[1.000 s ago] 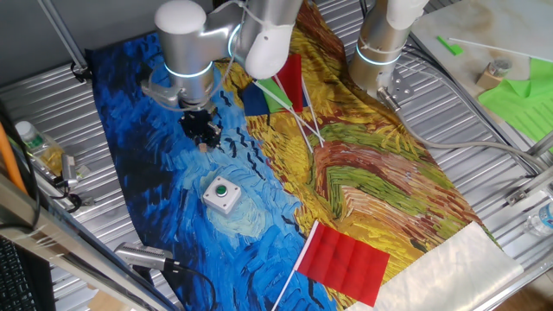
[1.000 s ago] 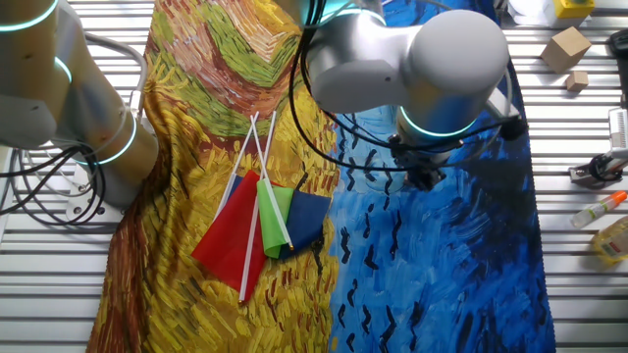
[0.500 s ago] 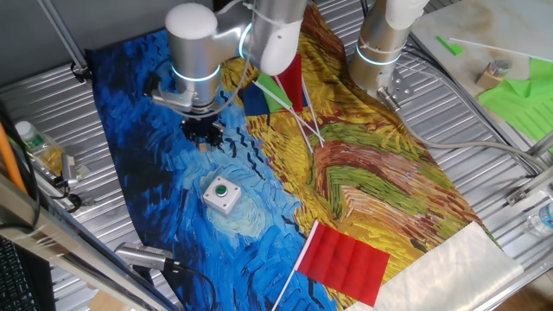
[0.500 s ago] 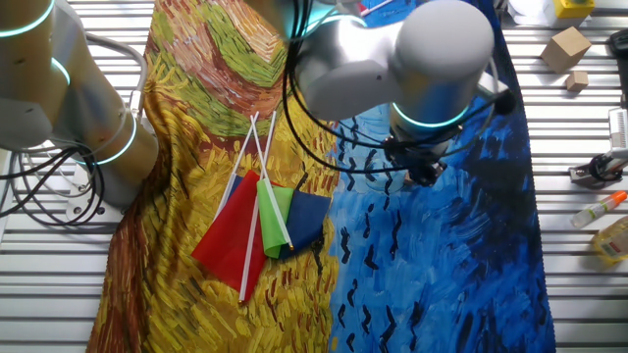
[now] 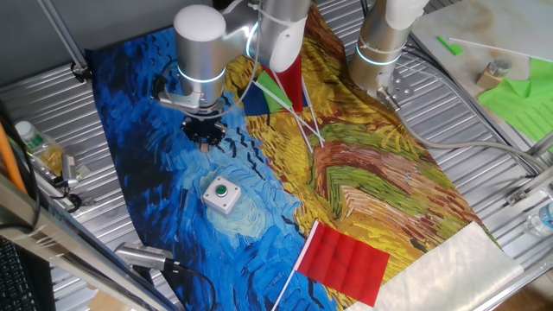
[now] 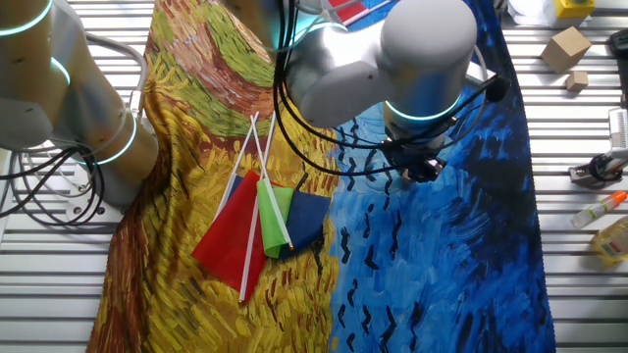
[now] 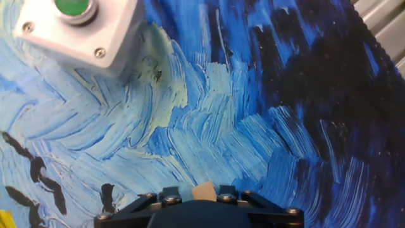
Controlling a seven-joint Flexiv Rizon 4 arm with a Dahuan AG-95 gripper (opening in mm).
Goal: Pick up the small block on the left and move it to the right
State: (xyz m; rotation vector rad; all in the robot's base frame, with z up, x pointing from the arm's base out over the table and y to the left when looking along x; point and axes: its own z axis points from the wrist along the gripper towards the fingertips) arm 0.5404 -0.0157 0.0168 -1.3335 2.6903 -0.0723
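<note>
The small block [image 7: 204,190] is a tiny tan cube pinched between my gripper's [image 7: 201,195] black fingers at the bottom edge of the hand view. In one fixed view my gripper [image 5: 205,136] hangs just above the blue part of the painted cloth [image 5: 147,112], up and left of the white box with a green button [image 5: 222,194]. A tan speck of the block [image 5: 203,146] shows at the fingertips. In the other fixed view the gripper [image 6: 420,173] sits under the grey wrist, over the blue cloth.
The white button box [image 7: 82,28] lies at the top left of the hand view. A bundle of small flags [image 5: 281,86] lies behind the arm and a red flag [image 5: 346,259] lies at the cloth's near end. A second arm's base [image 5: 380,52] stands at the back.
My gripper has turned a little in place over the blue cloth in one fixed view, still holding the block. The button box and flags have not moved.
</note>
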